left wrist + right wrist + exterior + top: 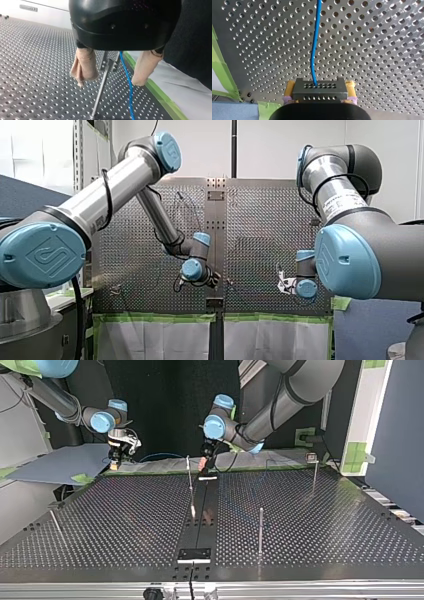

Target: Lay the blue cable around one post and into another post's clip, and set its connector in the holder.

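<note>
only my right wrist view showed this: my right gripper [320, 88] clamped its yellow pads [290, 86] on the dark connector [320, 92], and the blue cable [314, 50] ran off it above the table [374, 50]. my left wrist view had my left gripper [108, 83] spread open near the table's taped edge, with its beige pads [83, 66] astride the cable and a thin post [101, 87]. the top view alone showed other posts [260, 530], well apart.

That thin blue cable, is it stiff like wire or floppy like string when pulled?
Probably in between: the blue cable leaves the connector in a gentle curve, without kinking. It looks thin, so it is likely light and easily bent.
</note>
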Action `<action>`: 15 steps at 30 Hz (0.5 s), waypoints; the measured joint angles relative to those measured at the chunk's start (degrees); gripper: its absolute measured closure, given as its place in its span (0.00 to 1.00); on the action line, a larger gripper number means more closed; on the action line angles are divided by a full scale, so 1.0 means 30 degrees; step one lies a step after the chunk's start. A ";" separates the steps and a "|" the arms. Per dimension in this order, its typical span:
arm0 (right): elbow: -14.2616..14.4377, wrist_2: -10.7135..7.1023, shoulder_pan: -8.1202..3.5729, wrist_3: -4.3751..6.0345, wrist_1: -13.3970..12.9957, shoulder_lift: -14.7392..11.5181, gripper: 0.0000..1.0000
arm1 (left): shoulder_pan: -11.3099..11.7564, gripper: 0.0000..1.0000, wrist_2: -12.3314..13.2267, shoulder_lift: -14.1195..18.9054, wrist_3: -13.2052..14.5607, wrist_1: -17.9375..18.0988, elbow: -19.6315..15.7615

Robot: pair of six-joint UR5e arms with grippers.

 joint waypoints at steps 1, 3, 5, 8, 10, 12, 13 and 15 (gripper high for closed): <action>0.0001 0.0001 -0.0007 0.0028 0.0002 0.0000 1.00 | -0.0032 0.02 0.0020 0.0049 0.0010 -0.0053 -0.0003; 0.0001 -0.0011 -0.0009 0.0082 -0.0003 0.0000 1.00 | -0.0085 0.02 0.0037 0.0092 0.0017 -0.0119 -0.0010; 0.0002 -0.0035 -0.0011 0.0109 -0.0010 -0.0001 1.00 | -0.0159 0.02 0.0044 0.0114 0.0022 -0.0177 -0.0014; 0.0003 -0.0086 -0.0015 0.0125 -0.0003 0.0000 1.00 | -0.0255 0.02 0.0056 0.0162 0.0024 -0.0212 -0.0013; -0.0005 -0.0103 -0.0011 0.0130 0.0005 -0.0001 1.00 | -0.0315 0.02 0.0067 0.0214 0.0025 -0.0220 -0.0015; -0.0001 -0.0112 -0.0004 0.0132 0.0008 0.0000 1.00 | -0.0350 0.02 0.0075 0.0255 0.0025 -0.0223 -0.0014; 0.0000 -0.0113 0.0001 0.0132 0.0008 -0.0001 1.00 | -0.0370 0.02 0.0092 0.0273 0.0025 -0.0223 -0.0015; 0.0000 -0.0115 0.0016 0.0132 0.0010 -0.0001 1.00 | -0.0392 0.02 0.0134 0.0283 0.0025 -0.0223 -0.0014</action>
